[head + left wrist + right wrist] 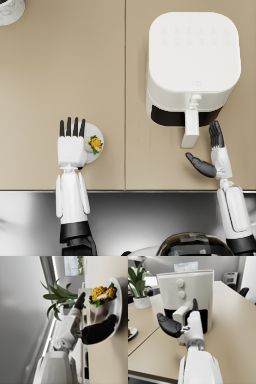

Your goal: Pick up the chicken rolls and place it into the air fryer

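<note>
- The rolls [95, 144] lie on a small white plate [98, 131] near the desk's front edge, well apart from the air fryer [192, 55]; nothing has been lifted, so the main work is all still to do.
- The left hand [71, 145] hangs over the plate's left part with fingers [71, 127] straight and spread, holding nothing; in the left wrist view its thumb [100, 331] lies along the plate just beside the food.
- The right hand [212, 155] sits just beside the fryer's drawer handle [190, 127], fingers wide, thumb out, holding nothing.
- The drawer looks at most slightly out; I judge it must be pulled open before the rolls can go in.
- The desk [65, 75] is tan and smooth, with a seam down its middle.
- Around it: a potted plant [138, 283], dark chairs [244, 291], a wall picture [185, 266].
</note>
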### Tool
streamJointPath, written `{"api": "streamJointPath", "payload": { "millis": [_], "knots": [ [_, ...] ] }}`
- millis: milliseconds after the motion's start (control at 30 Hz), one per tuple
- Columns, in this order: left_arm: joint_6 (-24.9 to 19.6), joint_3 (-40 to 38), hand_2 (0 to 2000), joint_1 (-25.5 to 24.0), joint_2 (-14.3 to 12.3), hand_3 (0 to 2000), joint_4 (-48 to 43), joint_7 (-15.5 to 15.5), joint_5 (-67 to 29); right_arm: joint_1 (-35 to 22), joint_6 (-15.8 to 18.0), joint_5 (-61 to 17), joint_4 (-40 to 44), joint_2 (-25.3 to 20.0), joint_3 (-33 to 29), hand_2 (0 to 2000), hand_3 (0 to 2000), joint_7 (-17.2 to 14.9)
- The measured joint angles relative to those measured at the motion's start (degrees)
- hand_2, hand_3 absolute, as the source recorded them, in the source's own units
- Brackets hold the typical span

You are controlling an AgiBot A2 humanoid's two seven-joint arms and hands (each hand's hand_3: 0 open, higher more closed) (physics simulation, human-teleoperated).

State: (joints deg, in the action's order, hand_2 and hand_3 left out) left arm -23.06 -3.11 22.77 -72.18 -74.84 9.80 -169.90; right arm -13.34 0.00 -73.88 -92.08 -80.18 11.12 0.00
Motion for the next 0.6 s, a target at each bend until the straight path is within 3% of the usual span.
{"api": "streamJointPath", "payload": {
  "millis": [67, 100, 133, 267, 433, 600],
  "knots": [
    [1.64, 0.64, 0, 0.81, 0.10, 0, 1.51, 0.01, -0.01, -0.24, 0.00, 0.00, 0.39, -0.29, 0.09, 0, 0, 0.00],
    [2.20, 1.09, 1361, 1.22, 0.19, 327, 1.85, 0.08, 0.01, -0.36, 0.00, 0.00, 0.67, -0.44, 0.09, 0, 0, 0.00],
    [0.94, 1.46, 2000, 1.13, 0.27, 653, 2.46, -0.04, 0.02, -0.48, 0.00, 0.00, 1.04, -0.59, 0.13, 0, 0, 0.00],
    [4.32, 2.37, 2000, 0.43, 0.31, 1960, 2.08, -2.90, -0.03, -1.76, 0.00, 0.00, 6.18, -1.41, 0.66, 0, 0, 0.00],
    [4.95, 3.01, 2000, 0.32, -0.13, 2000, -2.66, -5.41, -0.04, -3.99, 0.00, 0.01, 15.19, -2.64, 1.93, 0, 0, 0.00],
    [17.70, 3.53, 2000, 1.75, -0.64, 2000, -8.71, -8.84, -0.02, -6.35, 0.54, 0.00, 22.44, -3.87, 2.69, 0, 0, 0.12]
  ]
}}
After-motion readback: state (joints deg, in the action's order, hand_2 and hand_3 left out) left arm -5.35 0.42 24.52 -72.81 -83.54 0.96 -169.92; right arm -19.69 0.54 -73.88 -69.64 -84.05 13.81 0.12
